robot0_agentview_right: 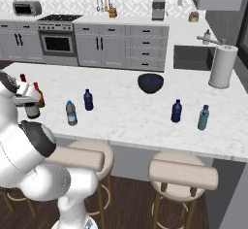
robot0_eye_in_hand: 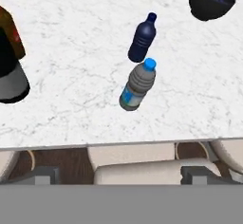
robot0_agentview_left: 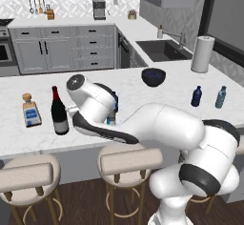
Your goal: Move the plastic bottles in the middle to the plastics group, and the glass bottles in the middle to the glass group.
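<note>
Standing upright mid-counter, 2 plastic bottles [robot0_eye_in_hand: 137, 84] below the wide-open hand [robot0_eye_in_hand: 116, 175], dark bowl [robot0_eye_in_hand: 211, 1] beyond.

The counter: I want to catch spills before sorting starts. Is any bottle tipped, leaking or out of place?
Nothing stands out. The wine bottle, dark blue bottle and clear bottle stand upright on the counter, dry around them.

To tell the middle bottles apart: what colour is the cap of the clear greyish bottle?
Bright blue. The clear greyish bottle shows it best in the hand view.
</note>
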